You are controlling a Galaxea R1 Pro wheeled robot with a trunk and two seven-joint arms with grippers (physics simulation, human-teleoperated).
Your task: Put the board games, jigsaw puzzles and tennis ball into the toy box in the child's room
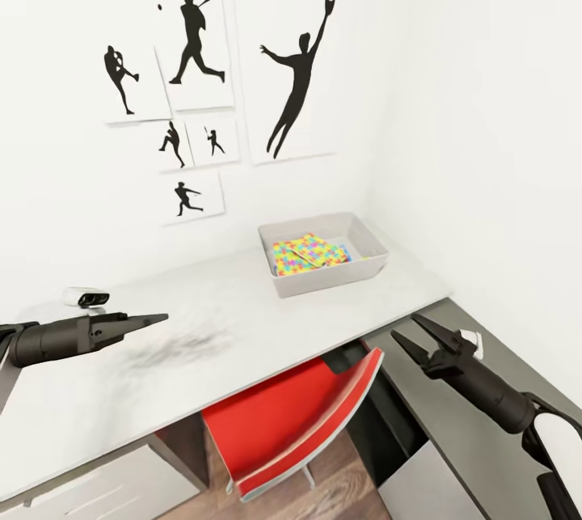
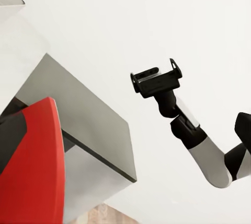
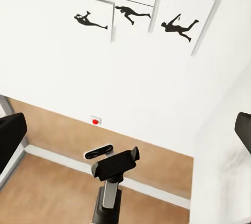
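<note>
Toy box (image 1: 326, 278) on table (image 1: 202, 342) holds jigsaw puzzles (image 1: 307, 253); left gripper (image 1: 153, 318) open, right gripper (image 1: 414, 334) spread, both empty.

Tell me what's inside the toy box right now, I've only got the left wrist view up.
Observer: From the head view, the toy box holds the jigsaw puzzles, lying flat in it.
Operator: Where does the box sit?
Observer: On the table, at its far end, near the corner of the walls.
Operator: Is my left gripper carrying anything?
Observer: No. The left gripper is over the table with its fingers apart and nothing between them.
</note>
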